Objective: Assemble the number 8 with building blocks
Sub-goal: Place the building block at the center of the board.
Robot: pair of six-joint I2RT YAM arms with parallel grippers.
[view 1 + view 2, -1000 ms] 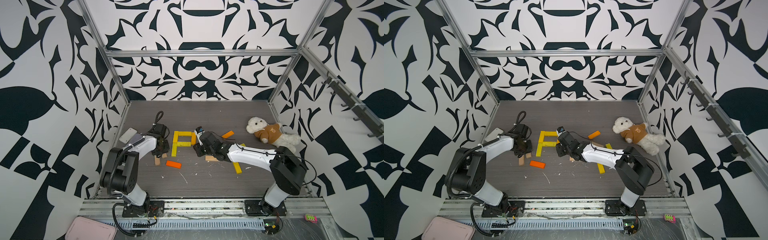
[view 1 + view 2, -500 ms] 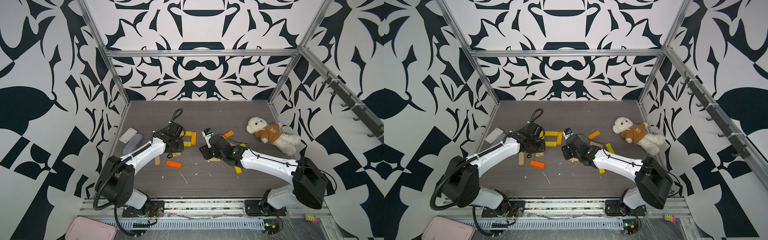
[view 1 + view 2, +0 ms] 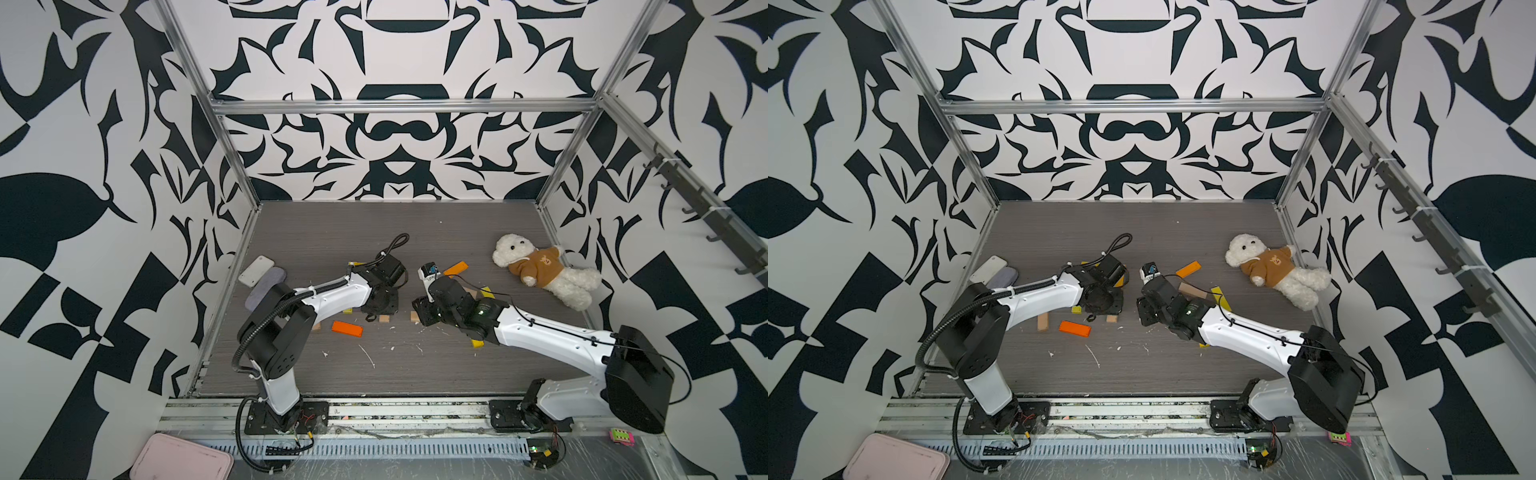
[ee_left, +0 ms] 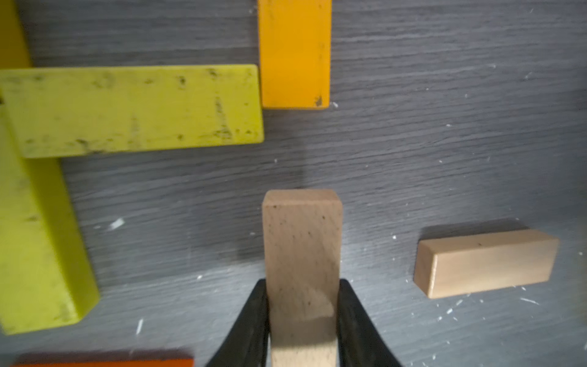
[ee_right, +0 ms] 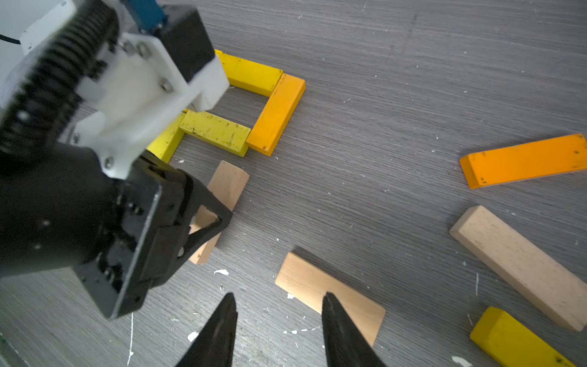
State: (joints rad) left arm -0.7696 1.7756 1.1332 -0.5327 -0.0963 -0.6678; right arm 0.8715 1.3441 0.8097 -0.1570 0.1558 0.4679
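One tan block [image 4: 301,254] in left fingers [image 4: 249,324]; bear's [image 3: 513,251] hoodie emblem [image 3: 543,261] unreadable.

Left arm [image 3: 336,293], right arm [image 3: 548,336] bent low, orange block [image 3: 347,328] lying flat, teddy bear [image 3: 540,272]

The left wrist view's edge cuts off a flat orange wooden plank [image 4: 104,363]; a long yellow-green wooden plank [image 4: 38,241] near it is blurred.
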